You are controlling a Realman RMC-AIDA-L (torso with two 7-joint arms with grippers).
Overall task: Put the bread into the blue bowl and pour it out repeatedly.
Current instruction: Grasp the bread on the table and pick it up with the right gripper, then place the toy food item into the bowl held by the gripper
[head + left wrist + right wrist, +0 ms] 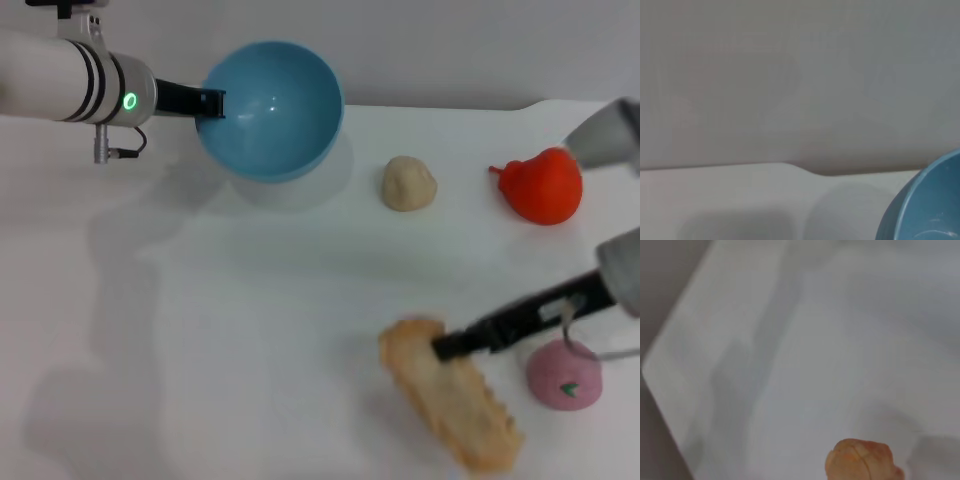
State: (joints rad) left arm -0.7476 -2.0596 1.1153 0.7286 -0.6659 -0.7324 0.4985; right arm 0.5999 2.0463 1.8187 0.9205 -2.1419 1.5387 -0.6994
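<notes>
Black fingers of the right gripper (445, 347) reach in from the robot's right and meet the bread (450, 405) near its upper end; they hold the loaf, though the head view does not show the contact plainly. The bread is held tan side up above the white table (250, 330), near the front edge. Just beside it sits a pink ball (565, 375), with a red toy (543, 185) and a beige lump (409, 184) farther back. Well apart, at the far left, the left gripper (205, 103) pinches the rim of the blue bowl (270, 108), holding it tipped with its mouth toward the camera (empty inside). A grip this close to one end could let the long loaf swing or slip as it moves, and the tilted bowl might let it slide straight out.
</notes>
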